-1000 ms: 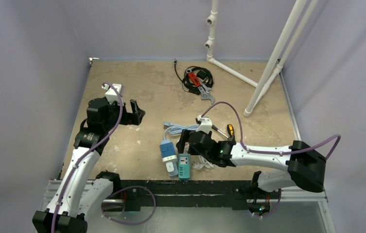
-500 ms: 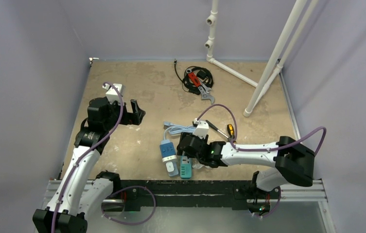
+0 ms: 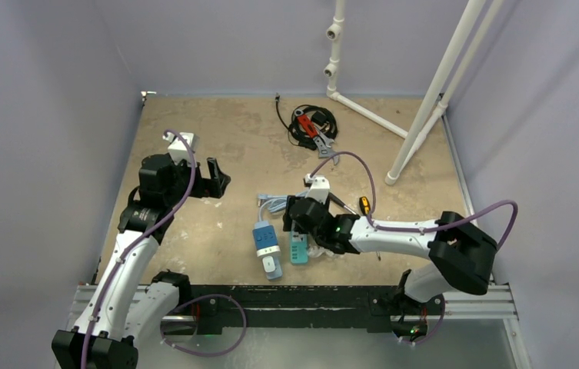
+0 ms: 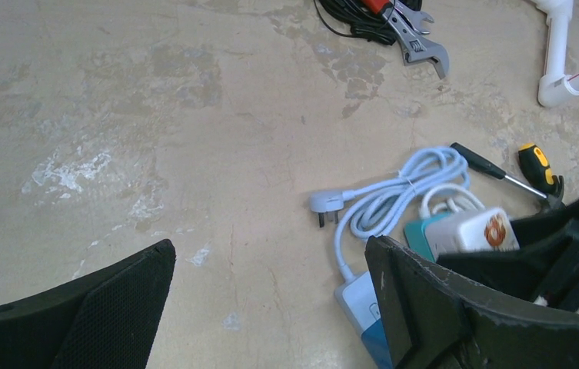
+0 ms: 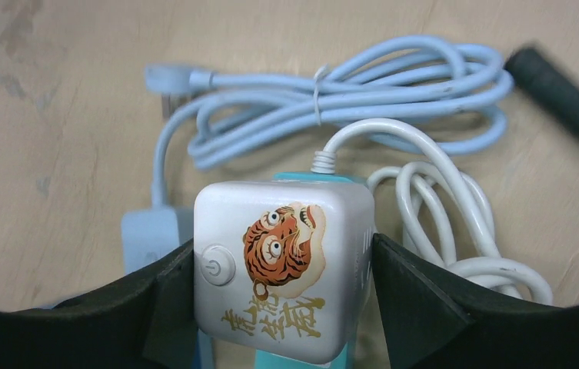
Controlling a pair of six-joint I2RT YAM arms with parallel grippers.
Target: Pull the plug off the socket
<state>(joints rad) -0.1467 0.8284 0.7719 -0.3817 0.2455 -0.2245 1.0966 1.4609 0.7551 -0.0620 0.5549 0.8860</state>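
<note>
A robotics lab test cell. Plain lavender walls (image 3: 40,115) box in a worn, stained tan table (image 3: 232,138). Two white-and-black robot arms (image 3: 128,261) trailing purple cables are bolted to an aluminium rail (image 3: 301,296) along the near edge. A white PVC pipe frame (image 3: 440,77) stands at the far right corner. The props are loose: an adjustable wrench (image 3: 328,151), a black cable coil (image 3: 305,123), a screwdriver (image 3: 363,205), and a teal power strip (image 3: 298,250) bearing a white cube plug (image 5: 286,269).

Left arm (image 3: 127,257) is reared up over the left side of the table (image 3: 217,123), left gripper (image 3: 217,178) hanging with jaws spread wide, nothing between them. Right arm (image 3: 397,234) lies stretched low from the right toward the middle of the table, right gripper (image 3: 297,221) clamped, fingers (image 5: 424,307) flush against both sides of the white plug (image 5: 282,269).
</note>
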